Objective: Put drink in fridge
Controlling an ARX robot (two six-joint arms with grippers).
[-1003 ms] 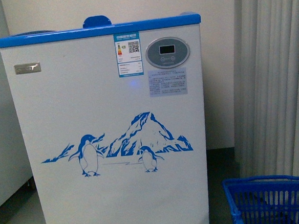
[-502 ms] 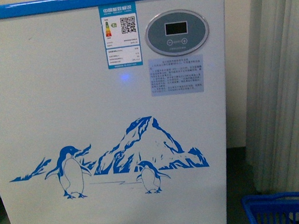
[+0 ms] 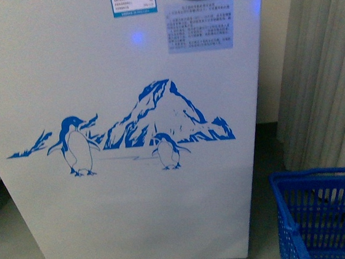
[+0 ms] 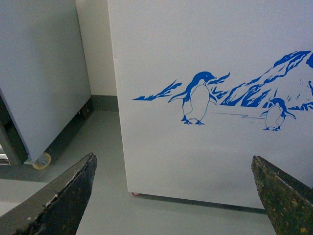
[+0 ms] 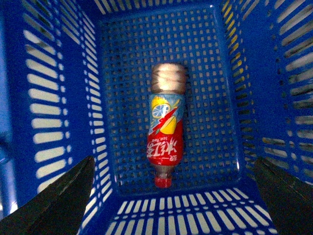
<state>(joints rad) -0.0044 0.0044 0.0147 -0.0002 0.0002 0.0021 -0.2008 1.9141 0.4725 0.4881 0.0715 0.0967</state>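
The fridge [image 3: 136, 197] is a white chest with a blue penguin-and-mountain picture; its front fills the front view and its top is out of view. It also shows in the left wrist view [image 4: 205, 58]. The drink [image 5: 165, 131] lies on its side on the bottom of a blue basket [image 5: 63, 98], red cap toward the camera. My right gripper [image 5: 173, 196] hangs open above the basket, over the bottle, not touching it. My left gripper [image 4: 173, 196] is open and empty, facing the fridge's lower front above the floor.
The blue basket [image 3: 320, 214] stands on the floor at the fridge's right, beside a pale curtain [image 3: 328, 71]. A grey cabinet on castors [image 4: 39, 78] stands left of the fridge, with a strip of grey floor [image 4: 98, 147] between them.
The front view has come closer to the fridge and dropped: the blue rim and most of the grey display have gone off the top, and more of the basket shows.
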